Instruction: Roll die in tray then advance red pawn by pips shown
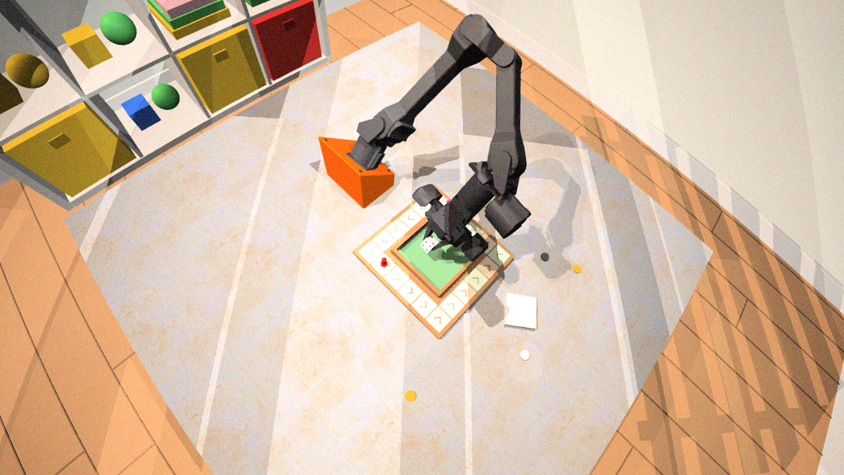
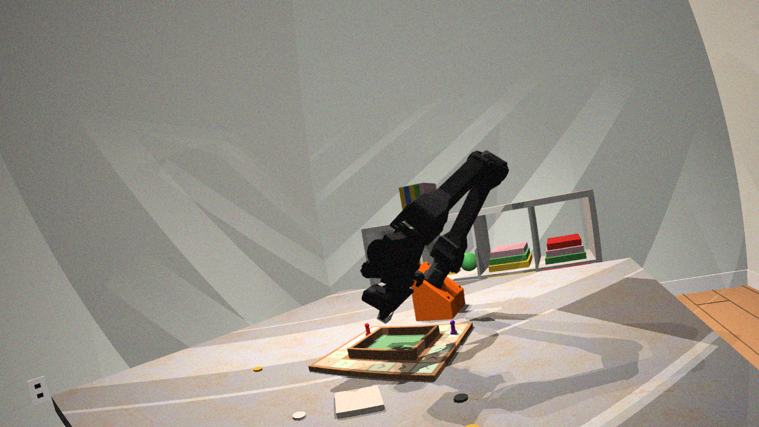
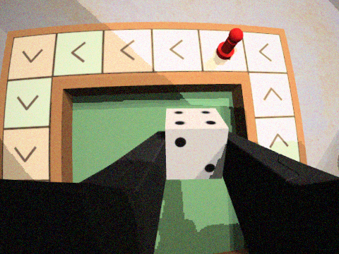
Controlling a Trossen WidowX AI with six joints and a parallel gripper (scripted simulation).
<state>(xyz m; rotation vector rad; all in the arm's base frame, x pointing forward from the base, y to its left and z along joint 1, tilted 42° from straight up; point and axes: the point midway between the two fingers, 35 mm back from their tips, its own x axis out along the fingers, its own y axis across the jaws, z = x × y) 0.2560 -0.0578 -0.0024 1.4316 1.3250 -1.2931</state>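
Note:
My gripper point(image 3: 191, 140) point(image 1: 433, 243) point(image 2: 383, 316) is shut on the white die point(image 3: 193, 157) point(image 1: 428, 243) and holds it over the green-floored tray point(image 1: 427, 270) point(image 2: 384, 351) point(image 3: 58, 132) in the middle of the game board point(image 1: 439, 318) point(image 2: 371, 365) point(image 3: 78, 52). In the wrist view the die shows a four-pip face and a two-pip face. The red pawn point(image 1: 383, 261) point(image 2: 366, 328) point(image 3: 229, 44) stands upright on an arrow square at the board's edge. The purple pawn point(image 2: 452, 325) stands on the opposite side of the board.
The arm's orange base block point(image 1: 360, 171) point(image 2: 437, 299) stands just behind the board. A white card point(image 1: 521, 311) point(image 2: 359, 401) and small black point(image 1: 544, 256), yellow point(image 1: 577, 268) point(image 1: 410, 396) and white point(image 1: 524, 355) discs lie around the board. A toy shelf point(image 1: 88, 88) is at the back.

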